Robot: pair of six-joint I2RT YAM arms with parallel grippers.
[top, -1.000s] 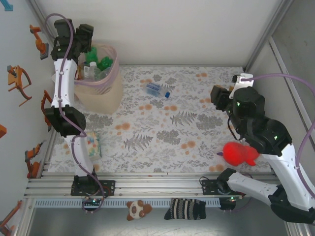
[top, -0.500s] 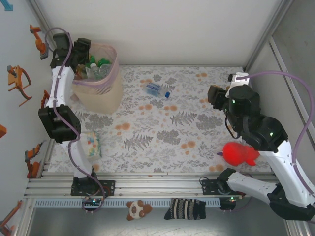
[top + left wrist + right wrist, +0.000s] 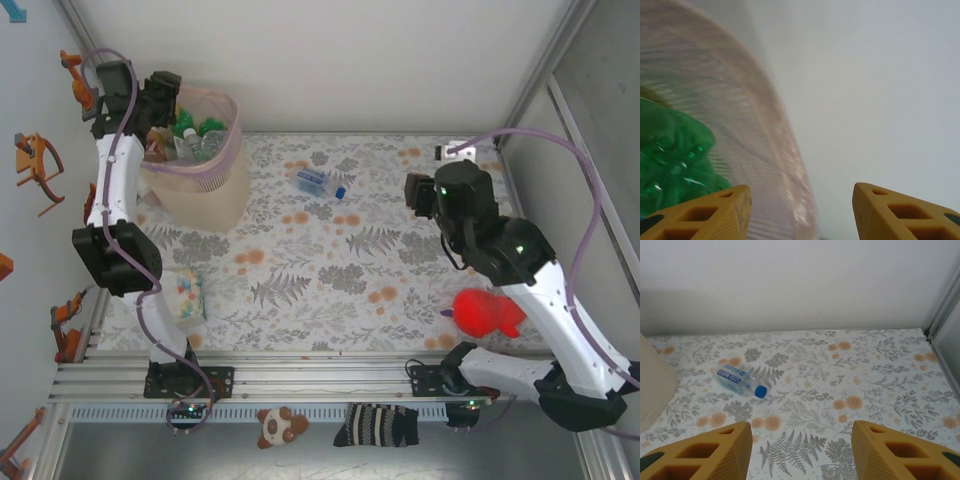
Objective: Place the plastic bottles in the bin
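A clear plastic bottle [image 3: 320, 184] with a blue label and blue cap lies on its side on the floral mat, left of centre in the right wrist view [image 3: 741, 381]. The pale pink bin [image 3: 215, 190] stands at the back left, holding several bottles [image 3: 197, 137], green and clear. My left gripper [image 3: 163, 92] hovers at the bin's back-left rim. Its jaws [image 3: 800, 192] stand open and empty, with the bin wall [image 3: 755, 150] and a green bottle [image 3: 670, 150] beyond them. My right gripper [image 3: 416, 196] hangs open and empty [image 3: 801, 430] above the mat, to the right of the lying bottle.
A red plush toy [image 3: 487, 312] lies by the right arm's base. A white box with coloured dots [image 3: 187, 295] sits at the near left. The bin's side [image 3: 652, 390] shows at the right wrist view's left edge. White walls close the back and sides.
My left gripper has moved only slightly, staying at the bin's back-left rim. My right arm has swung left toward the middle of the mat. Both grippers' jaws kept their spacing.
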